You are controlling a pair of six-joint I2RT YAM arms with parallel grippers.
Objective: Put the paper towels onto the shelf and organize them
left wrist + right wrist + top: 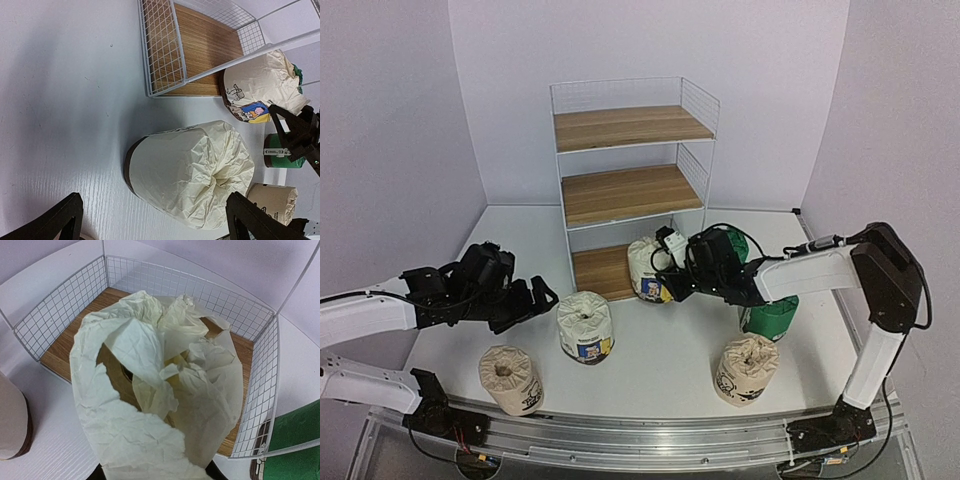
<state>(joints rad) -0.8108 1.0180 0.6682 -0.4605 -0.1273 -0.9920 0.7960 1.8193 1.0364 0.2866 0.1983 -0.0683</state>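
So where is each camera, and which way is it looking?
Top: high behind the arms, looking down at table and shelf; both arms show.
Left wrist: facing the near white roll; its open fingers show.
Right wrist: over the roll by the shelf; fingers mostly hidden.
Shared: all show that roll and the bottom board.

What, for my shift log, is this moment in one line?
left tool: open, facing near white roll | right tool: at gathered top of far white roll, before shelf bottom board | grip: unclear

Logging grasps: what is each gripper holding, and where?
Left gripper: nothing, open. Right gripper sits at the gathered wrapper top of the white roll by the shelf; a firm hold cannot be told.
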